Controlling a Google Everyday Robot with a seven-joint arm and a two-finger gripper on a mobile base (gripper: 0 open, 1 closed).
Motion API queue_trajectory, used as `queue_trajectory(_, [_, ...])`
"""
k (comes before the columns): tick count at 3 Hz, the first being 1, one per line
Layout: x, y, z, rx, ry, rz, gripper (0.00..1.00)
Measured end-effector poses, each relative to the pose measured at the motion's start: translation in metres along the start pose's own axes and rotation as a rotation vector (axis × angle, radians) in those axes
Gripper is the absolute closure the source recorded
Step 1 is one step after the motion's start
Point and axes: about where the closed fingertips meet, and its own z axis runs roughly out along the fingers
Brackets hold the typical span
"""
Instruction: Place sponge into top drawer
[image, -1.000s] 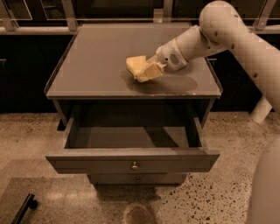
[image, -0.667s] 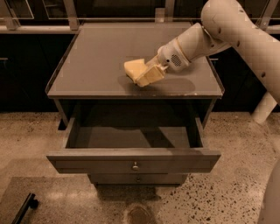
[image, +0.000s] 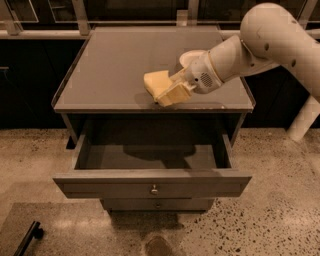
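Note:
The pale yellow sponge (image: 156, 81) is held in my gripper (image: 167, 90), lifted above the front part of the grey cabinet top (image: 110, 65). The gripper reaches in from the right on the white arm (image: 260, 45), its flat yellowish fingers (image: 176, 93) closed around the sponge. The top drawer (image: 152, 182) is pulled open below, its inside empty and its front panel with a small round knob (image: 154, 189) facing the camera. The sponge hangs near the cabinet's front edge, just behind the drawer's opening.
A white bowl (image: 192, 56) stands on the cabinet top behind the gripper, partly hidden by the arm. The lower drawer front (image: 156, 204) is shut beneath. Speckled floor surrounds the cabinet; a dark handle (image: 27, 237) lies at the lower left.
The gripper has carried the sponge slightly forward, toward the cabinet's front edge. The drawer stays open as before.

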Motion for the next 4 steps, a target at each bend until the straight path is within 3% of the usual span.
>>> queue_trajectory(1, [0.012, 0.038, 0.000, 0.052, 0.006, 0.023, 1.00])
queue_trajectory(2, [0.033, 0.061, 0.004, 0.067, 0.014, 0.081, 1.00])
queue_trajectory(3, [0.056, 0.065, 0.005, 0.058, -0.006, 0.141, 1.00])
queue_trajectory(4, [0.057, 0.065, 0.004, 0.058, -0.007, 0.145, 1.00])
